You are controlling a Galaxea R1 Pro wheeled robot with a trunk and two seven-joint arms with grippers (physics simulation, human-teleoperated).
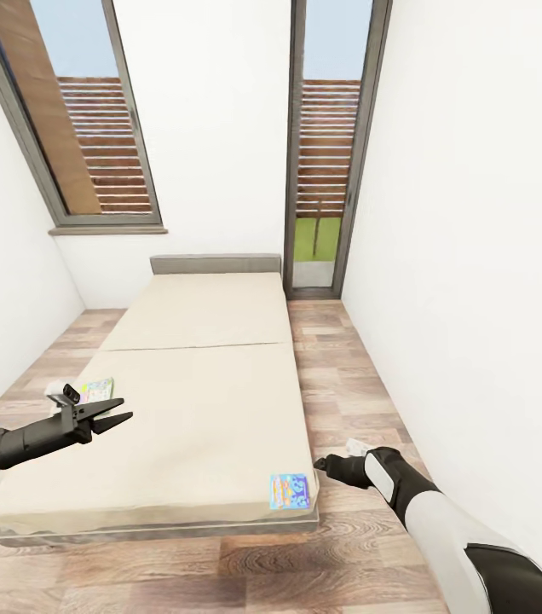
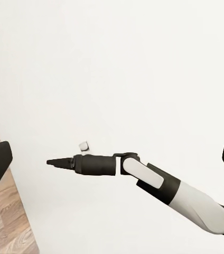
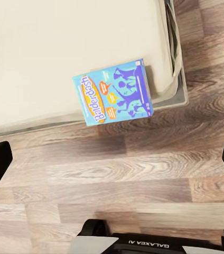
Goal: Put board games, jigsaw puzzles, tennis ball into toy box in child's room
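Lying at the bed's (image 1: 203, 409) near right corner, the blue board game (image 1: 291, 491) sits just beside the released right gripper (image 1: 326, 466), the nearer arm; left gripper (image 1: 109, 418) spread too

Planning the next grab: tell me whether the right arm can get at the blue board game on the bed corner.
Probably yes. The blue board game lies at the bed's near corner, beside the right gripper, with nothing between them.
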